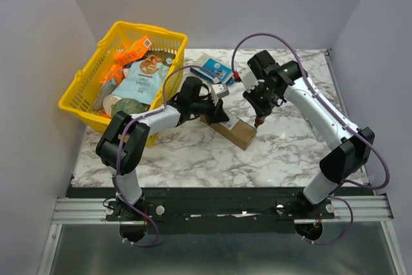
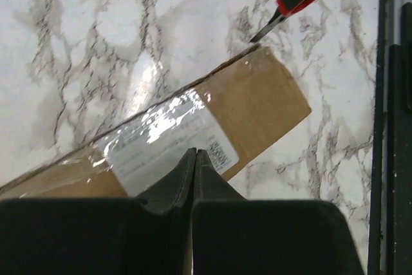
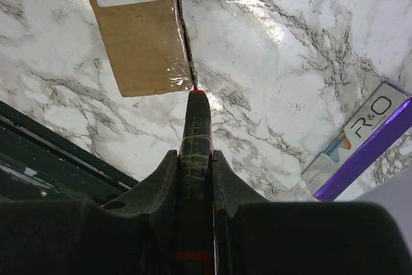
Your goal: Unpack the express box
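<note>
The express box [image 1: 233, 131] is a long brown carton that lies slantwise mid-table, its white label [image 2: 167, 149] under glossy tape. My left gripper [image 1: 221, 114] is shut with nothing between its jaws, and its tips [image 2: 195, 153] sit over the label. My right gripper [image 3: 195, 156] is shut on a black-and-red utility knife [image 3: 196, 120]. The knife points down at the box's near end, and its blade tip [image 2: 264, 30] meets the corner seam of the box [image 3: 145, 43]. The left arm hides the box's far end in the top view.
A yellow basket [image 1: 87, 85] holding packets stands at the back left. A small blue-and-white box [image 1: 215, 69] lies behind the arms. A flat white-and-purple box [image 3: 370, 149] lies to the right of the knife. The table's dark front rail [image 3: 38, 152] runs well clear of the box's near end.
</note>
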Motion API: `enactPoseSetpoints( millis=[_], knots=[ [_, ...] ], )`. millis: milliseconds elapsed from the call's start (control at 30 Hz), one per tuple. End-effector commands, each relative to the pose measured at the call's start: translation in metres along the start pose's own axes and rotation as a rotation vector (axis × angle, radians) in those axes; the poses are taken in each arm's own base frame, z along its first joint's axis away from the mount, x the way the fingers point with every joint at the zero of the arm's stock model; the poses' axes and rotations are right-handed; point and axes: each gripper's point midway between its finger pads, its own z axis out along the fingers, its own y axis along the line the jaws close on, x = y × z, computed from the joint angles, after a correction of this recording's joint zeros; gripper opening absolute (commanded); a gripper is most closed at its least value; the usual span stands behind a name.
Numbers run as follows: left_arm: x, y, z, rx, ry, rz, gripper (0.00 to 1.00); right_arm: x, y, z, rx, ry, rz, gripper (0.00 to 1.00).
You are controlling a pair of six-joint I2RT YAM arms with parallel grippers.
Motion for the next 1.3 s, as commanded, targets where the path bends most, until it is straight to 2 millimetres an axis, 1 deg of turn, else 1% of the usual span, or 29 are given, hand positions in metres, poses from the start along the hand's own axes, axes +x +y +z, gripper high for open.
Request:
enactPoseSetpoints(
  millis=[0,100,167,200,233,267,300,333,367,400,467,500,600,767,900,1167,1267],
  knots=[
    [-0.025,-0.020,0.017,0.146,-0.080,0.040,0.07,-0.015,-0.013,-0.009,0.058,-0.043,-0.058,0.00],
    [-0.037,-0.028,0.022,0.198,-0.113,0.053,0.06,-0.021,-0.022,-0.016,0.105,-0.069,-0.083,0.00],
    [-0.035,-0.034,0.029,0.228,-0.096,0.036,0.05,-0.028,-0.022,-0.019,0.103,-0.105,-0.090,0.00],
    [-0.029,-0.033,0.033,0.232,-0.079,0.019,0.04,-0.032,-0.015,-0.019,0.065,-0.130,-0.092,0.00],
    [-0.026,-0.032,0.036,0.231,-0.073,0.014,0.04,-0.032,-0.011,-0.017,0.044,-0.136,-0.097,0.00],
    [-0.021,-0.031,0.038,0.220,-0.064,0.005,0.03,-0.036,-0.009,-0.019,0.037,-0.164,-0.096,0.00],
    [-0.011,-0.029,0.041,0.213,-0.049,-0.010,0.02,-0.038,-0.001,-0.017,-0.008,-0.183,-0.099,0.00],
    [-0.006,-0.028,0.042,0.207,-0.041,-0.020,0.02,-0.034,0.002,-0.011,-0.021,-0.175,-0.098,0.00],
    [0.000,-0.025,0.043,0.198,-0.030,-0.032,0.01,-0.037,0.002,-0.008,-0.020,-0.192,-0.100,0.00],
    [0.011,-0.022,0.045,0.186,-0.011,-0.051,0.01,-0.036,0.004,-0.007,-0.022,-0.201,-0.099,0.00],
    [0.019,-0.019,0.047,0.178,0.004,-0.045,0.01,-0.035,0.004,-0.001,-0.021,-0.200,-0.099,0.00],
    [0.027,-0.017,0.048,0.165,0.021,-0.059,0.01,-0.035,0.004,0.001,-0.023,-0.197,-0.101,0.01],
    [0.037,-0.012,0.050,0.153,0.043,-0.053,0.00,-0.039,0.006,-0.002,-0.036,-0.202,-0.100,0.00],
    [0.040,-0.008,0.053,0.141,0.051,-0.054,0.00,-0.034,0.008,0.000,-0.043,-0.186,-0.095,0.00],
    [0.041,-0.007,0.053,0.140,0.056,-0.059,0.00,-0.032,0.012,-0.003,-0.049,-0.188,-0.102,0.00],
    [0.042,-0.006,0.054,0.139,0.059,-0.057,0.00,-0.015,0.013,0.010,-0.030,-0.123,-0.130,0.00],
    [0.042,-0.006,0.054,0.137,0.059,-0.057,0.00,-0.012,0.008,0.010,-0.003,-0.113,-0.138,0.00]
  ],
)
